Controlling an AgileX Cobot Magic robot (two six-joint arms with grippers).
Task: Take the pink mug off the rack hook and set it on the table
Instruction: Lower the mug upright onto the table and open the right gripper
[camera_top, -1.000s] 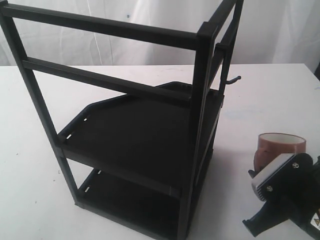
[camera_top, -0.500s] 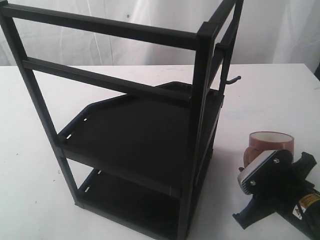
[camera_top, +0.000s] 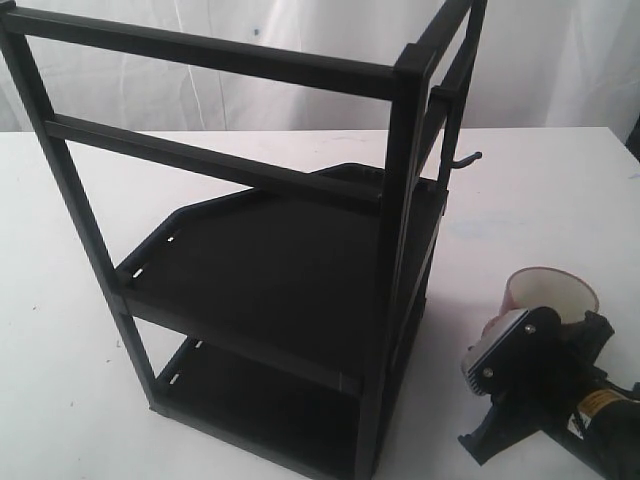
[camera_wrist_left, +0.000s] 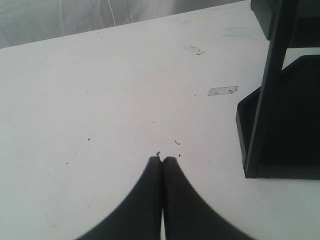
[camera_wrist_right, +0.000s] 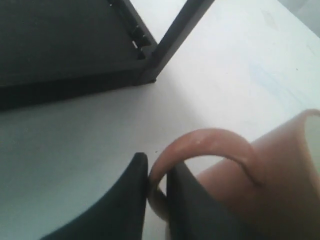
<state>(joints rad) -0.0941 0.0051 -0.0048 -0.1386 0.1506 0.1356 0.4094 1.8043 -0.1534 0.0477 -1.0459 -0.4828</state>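
The pink mug (camera_top: 550, 292) stands upright, low at the right front of the white table (camera_top: 540, 210), rim up and white inside showing. My right gripper (camera_wrist_right: 157, 167) is opening around the mug's loop handle (camera_wrist_right: 210, 142); one finger is inside the loop, one outside. The rack hook (camera_top: 465, 160) sticks out bare from the black rack (camera_top: 290, 250), well above and behind the mug. Over bare table beside the rack's base (camera_wrist_left: 280, 125), my left gripper (camera_wrist_left: 163, 160) is shut and holds nothing.
The tall rack fills the middle of the exterior view, with two flat shelf trays. Its corner post and lower tray (camera_wrist_right: 75, 45) lie near the mug. A scrap of tape (camera_wrist_left: 222, 90) lies on the table near the left gripper.
My right gripper has carried the mug lower and a little leftward toward the table's front. The rack and left gripper have not moved.
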